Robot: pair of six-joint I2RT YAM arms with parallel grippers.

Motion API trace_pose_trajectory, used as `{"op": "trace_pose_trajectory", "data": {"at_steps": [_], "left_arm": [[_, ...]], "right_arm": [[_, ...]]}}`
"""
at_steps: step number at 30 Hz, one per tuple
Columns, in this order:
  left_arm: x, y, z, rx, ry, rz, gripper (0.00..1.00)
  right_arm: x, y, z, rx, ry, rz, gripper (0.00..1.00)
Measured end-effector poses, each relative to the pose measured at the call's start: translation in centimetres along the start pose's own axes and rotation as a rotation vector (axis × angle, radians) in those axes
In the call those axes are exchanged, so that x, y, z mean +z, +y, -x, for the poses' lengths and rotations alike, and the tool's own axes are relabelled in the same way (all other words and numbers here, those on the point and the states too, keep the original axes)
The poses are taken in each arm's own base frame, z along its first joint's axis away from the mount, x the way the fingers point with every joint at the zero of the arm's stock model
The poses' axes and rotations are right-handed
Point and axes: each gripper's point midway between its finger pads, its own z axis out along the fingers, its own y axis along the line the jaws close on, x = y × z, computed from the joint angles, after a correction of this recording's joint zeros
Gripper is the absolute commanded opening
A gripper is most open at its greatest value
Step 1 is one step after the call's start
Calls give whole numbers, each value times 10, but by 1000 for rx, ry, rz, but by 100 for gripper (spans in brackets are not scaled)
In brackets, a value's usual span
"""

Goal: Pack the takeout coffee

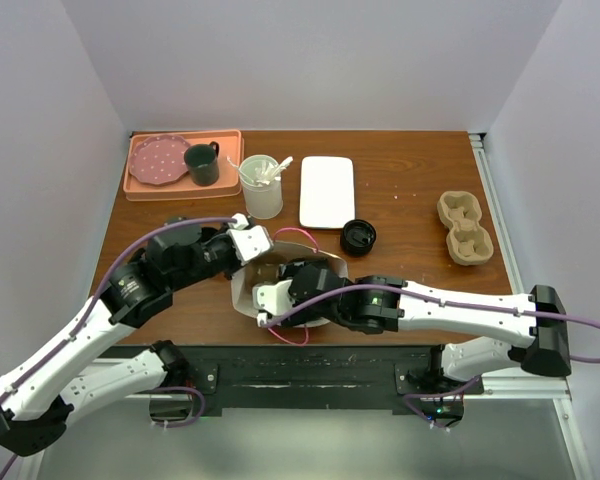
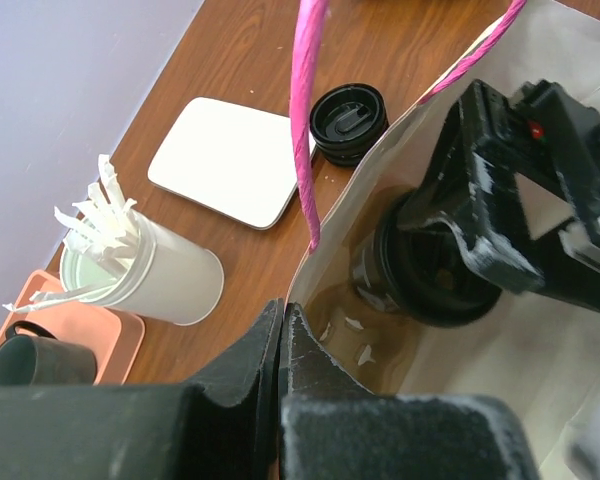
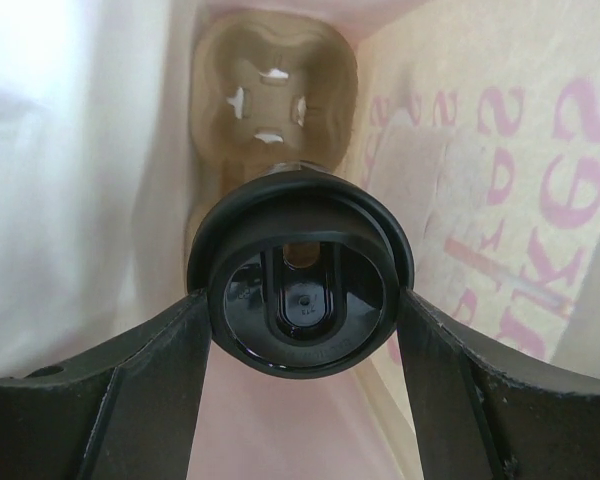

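A white paper bag [image 1: 248,290] with pink handles [image 2: 305,120] stands open at the near middle of the table. My left gripper [image 2: 282,322] is shut on the bag's rim [image 2: 365,190] and holds that side out. My right gripper [image 3: 300,300] reaches down inside the bag, shut on a takeout coffee cup by its black lid [image 3: 300,290]. The fingers [image 3: 170,350] press on both sides of the lid. Below the cup, a brown pulp cup carrier [image 3: 270,90] lies on the bag's bottom, also visible as the carrier [image 2: 352,335] in the left wrist view.
A loose black lid [image 1: 358,236] lies just behind the bag. A white rectangular plate [image 1: 327,190] is behind that. A clear cup of white stirrers [image 1: 261,185], an orange tray [image 1: 140,187] with a dark mug [image 1: 202,163], and a second pulp carrier [image 1: 465,228] stand around.
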Motion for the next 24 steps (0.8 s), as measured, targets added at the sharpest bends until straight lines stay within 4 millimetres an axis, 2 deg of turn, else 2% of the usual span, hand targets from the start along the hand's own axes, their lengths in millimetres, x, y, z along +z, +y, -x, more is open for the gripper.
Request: {"op": "trace_pose_trajectory", "data": {"at_steps": [5, 11, 13, 14, 16, 20, 24], "left_arm": [[-9, -4, 1, 0, -12, -12, 0], [-16, -10, 8, -2, -46, -42, 0], [-16, -13, 9, -6, -53, -57, 14], [-16, -14, 9, -9, -54, -62, 32], [-16, -14, 9, -30, -52, -60, 44], [-16, -5, 4, -95, -25, 7, 52], [-23, 9, -6, -199, 25, 121, 53]], "right_arm": [[7, -9, -22, 10, 41, -21, 38], [10, -13, -28, -10, 49, -9, 38], [10, -12, -28, -15, 50, -3, 38], [11, -11, -28, -17, 50, 1, 38], [14, -8, -28, -20, 51, 14, 38], [19, -1, -29, -22, 60, 39, 37], [22, 4, -27, -13, 50, 59, 36]]}}
